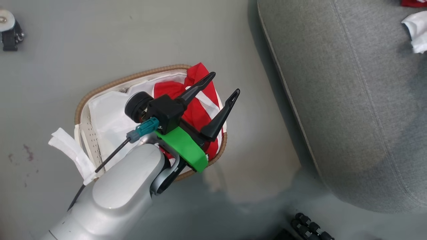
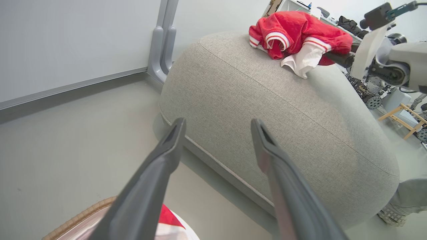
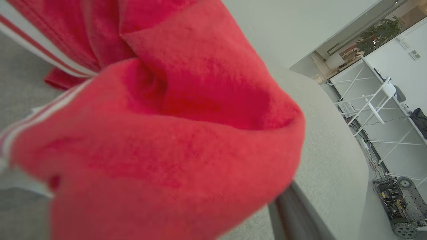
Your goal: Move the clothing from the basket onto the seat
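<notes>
From my console I see the left gripper [image 1: 225, 83] hanging over the basket [image 1: 133, 76], its 2 long fingers spread wide with nothing between them. The basket sits on the grey floor [image 1: 200, 33], left of the seat [image 1: 350, 100] and apart from it. Inside it, a red garment [image 1: 196, 115] with white striping is heaped at the right end, reaching the rim there. The white liner [image 1: 110, 116] lies bare at the left end, and a white tag on the arm's cable shows outside the rim at the near left. In the left wrist view the fingertips point at the seat's rounded side, with the basket rim and a corner of the red garment at the bottom edge.

On top of the seat, toward its far right part, lies the other red garment [image 2: 297, 31], crumpled, with striped cuffs and a white panel hanging down. The right gripper [image 2: 339, 59] reaches in against it from the right. In the right wrist view that red fabric is bunched right up against the lens over the grey upholstery, and just 1 dark finger [image 3: 295, 213] pokes out beneath it. I can't tell whether that gripper is clamped or let go. A person's shoe [image 2: 388, 213] and grey trouser leg stand on the floor beside the seat's end.
</notes>
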Tool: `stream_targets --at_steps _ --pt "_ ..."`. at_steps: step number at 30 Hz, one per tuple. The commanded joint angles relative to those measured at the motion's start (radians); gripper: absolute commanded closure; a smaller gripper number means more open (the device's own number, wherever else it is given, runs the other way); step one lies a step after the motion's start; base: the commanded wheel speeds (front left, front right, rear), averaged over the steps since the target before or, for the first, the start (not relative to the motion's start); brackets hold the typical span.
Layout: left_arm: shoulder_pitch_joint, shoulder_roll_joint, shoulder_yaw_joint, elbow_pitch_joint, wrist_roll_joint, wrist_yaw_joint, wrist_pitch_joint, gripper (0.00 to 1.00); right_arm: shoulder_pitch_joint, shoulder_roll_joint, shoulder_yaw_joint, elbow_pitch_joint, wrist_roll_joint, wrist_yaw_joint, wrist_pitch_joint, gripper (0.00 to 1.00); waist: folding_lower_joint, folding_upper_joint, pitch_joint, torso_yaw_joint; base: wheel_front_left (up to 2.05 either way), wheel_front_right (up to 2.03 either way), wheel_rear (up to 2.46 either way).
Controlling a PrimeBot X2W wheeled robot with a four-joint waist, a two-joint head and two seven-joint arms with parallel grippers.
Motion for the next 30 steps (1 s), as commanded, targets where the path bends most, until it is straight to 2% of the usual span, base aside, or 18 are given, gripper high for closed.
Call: stream_targets --at_steps 1,8,14,19,30 --pt "0.014 -0.001 0.007 0.004 -0.005 0.002 0.0 0.0 0.043 0.012 -0.017 -0.008 -0.005 -0.002 0.0 0.0 -0.0001 -0.0001 -0.042 -0.018 0.0 0.0 0.0" --pt "0.054 -0.022 0.024 0.032 -0.022 0.002 0.0 0.0 0.212 0.069 -0.064 -0.052 0.006 -0.002 0.0 0.0 -0.0001 -0.0001 -0.128 -0.05 0.0 0.0 0.0" --pt "0.092 -0.046 0.037 0.051 -0.026 0.002 0.0 0.0 0.343 0.13 -0.069 -0.16 0.064 -0.002 0.0 0.0 -0.0001 -0.0001 -0.204 -0.052 0.0 0.0 0.0" --pt "0.135 -0.067 0.068 0.063 -0.018 0.002 0.001 0.0 0.412 0.186 0.012 -0.271 0.111 -0.002 0.0 0.0 -0.0001 -0.0001 -0.271 -0.031 0.0 0.0 0.0" --pt "0.227 -0.116 0.194 0.112 0.038 0.002 0.001 0.0 0.403 0.202 0.252 -0.374 0.279 -0.002 0.0 0.0 -0.0001 -0.0001 -0.394 0.073 0.0 0.0 0.0"
